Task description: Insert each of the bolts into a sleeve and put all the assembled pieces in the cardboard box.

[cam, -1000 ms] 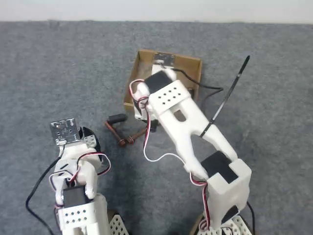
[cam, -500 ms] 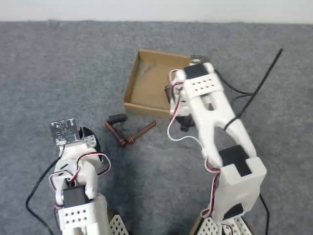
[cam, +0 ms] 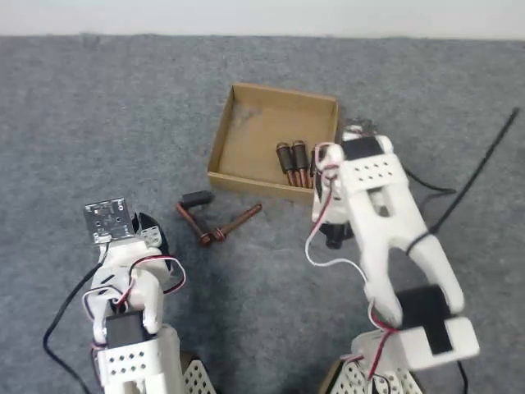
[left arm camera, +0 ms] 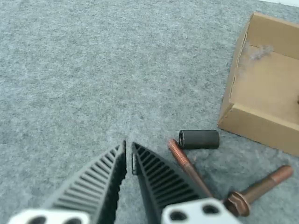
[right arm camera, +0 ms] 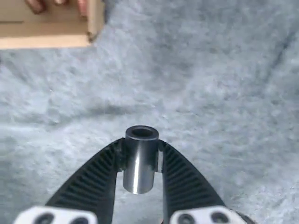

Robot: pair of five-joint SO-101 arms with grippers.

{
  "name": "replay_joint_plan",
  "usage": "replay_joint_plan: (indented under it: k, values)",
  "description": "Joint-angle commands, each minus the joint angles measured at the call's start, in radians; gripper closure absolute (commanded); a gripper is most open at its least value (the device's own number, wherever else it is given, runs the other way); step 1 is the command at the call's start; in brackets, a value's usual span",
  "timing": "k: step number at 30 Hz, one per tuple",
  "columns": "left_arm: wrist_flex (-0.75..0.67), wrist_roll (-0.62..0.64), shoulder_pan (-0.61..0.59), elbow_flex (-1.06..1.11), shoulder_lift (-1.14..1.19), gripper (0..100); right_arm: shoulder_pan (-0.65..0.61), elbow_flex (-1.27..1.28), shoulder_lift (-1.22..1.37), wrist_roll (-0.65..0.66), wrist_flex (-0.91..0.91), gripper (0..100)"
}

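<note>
Copper-coloured metal bolts (cam: pixel 239 220) are lying heads together on the grey carpeted desk (cam: pixel 98 115), centre-left of the high view. They are lying beside a short black cylindrical sleeve (cam: pixel 197 198), just below the open cardboard box (cam: pixel 246 180), which is holding three assembled pieces (cam: pixel 294 162). The right end effector (right arm camera: pixel 140 148) is clamping a second dark sleeve (right arm camera: pixel 138 163) right of the box. The left end effector (left arm camera: pixel 129 150) is sitting closed and empty at lower left. Being rigid, smooth and probably weighty, each bolt is likely gripping best mid-shank.

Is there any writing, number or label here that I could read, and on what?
No readable text anywhere.
The cardboard box is plain; the sleeve in the right claw and the loose bolts show no marks.
The circuit board on the left arm carries only specks too small to read.
</note>
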Motion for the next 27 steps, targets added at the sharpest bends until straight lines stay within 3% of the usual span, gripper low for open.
replay_joint_plan:
  k: [1,7,13,27]
  values:
    - [-0.032,-0.009,0.005,-0.012,0.014,98,0.065,0.060,-0.145,0.064,-0.048,99.1]
    - [-0.029,-0.009,0.005,-0.012,0.014,98,0.143,0.253,-0.240,0.206,-0.213,99.1]
    - [-0.028,-0.009,0.003,-0.012,0.014,98,0.189,0.367,-0.246,0.226,-0.357,98.9]
    - [-0.028,-0.009,0.002,-0.010,0.014,98,0.199,0.371,-0.245,0.227,-0.371,98.8]
